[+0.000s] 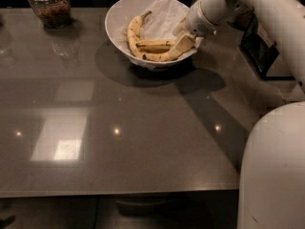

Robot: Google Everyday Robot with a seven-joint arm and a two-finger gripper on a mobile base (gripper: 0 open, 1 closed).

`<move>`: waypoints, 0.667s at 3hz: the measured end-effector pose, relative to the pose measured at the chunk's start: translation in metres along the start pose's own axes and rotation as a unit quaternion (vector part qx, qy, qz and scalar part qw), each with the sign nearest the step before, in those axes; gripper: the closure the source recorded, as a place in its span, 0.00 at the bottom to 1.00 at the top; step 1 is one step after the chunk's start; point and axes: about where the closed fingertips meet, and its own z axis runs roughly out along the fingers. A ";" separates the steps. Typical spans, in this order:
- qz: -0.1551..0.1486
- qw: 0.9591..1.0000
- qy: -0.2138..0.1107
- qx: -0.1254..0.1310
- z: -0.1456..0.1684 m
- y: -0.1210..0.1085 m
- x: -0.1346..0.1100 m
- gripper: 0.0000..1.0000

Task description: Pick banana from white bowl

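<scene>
Gripper (182, 44): at the right inner side of the white bowl (112, 14), lowered into it from the right on a white arm (248, 4); it is part open.
Banana (155, 44): slim, nearly straight, lying across the middle of the bowl, its right end at the gripper.
Other bananas: one long, strongly curved banana (132, 32) along the left; one plumper curved banana (151, 57) along the near side.
Paper lining (159, 14): crumpled, white, under the fruit.
Table (143, 128): glossy grey, bears the bowl at its far edge.
Glass jar (49, 6): far left corner, well apart from the bowl.
</scene>
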 end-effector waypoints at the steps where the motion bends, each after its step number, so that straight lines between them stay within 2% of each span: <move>1: -0.001 1.000 0.017 0.001 -0.002 0.002 0.008 0.45; 2: -0.005 1.000 0.024 0.006 -0.005 0.001 0.010 0.64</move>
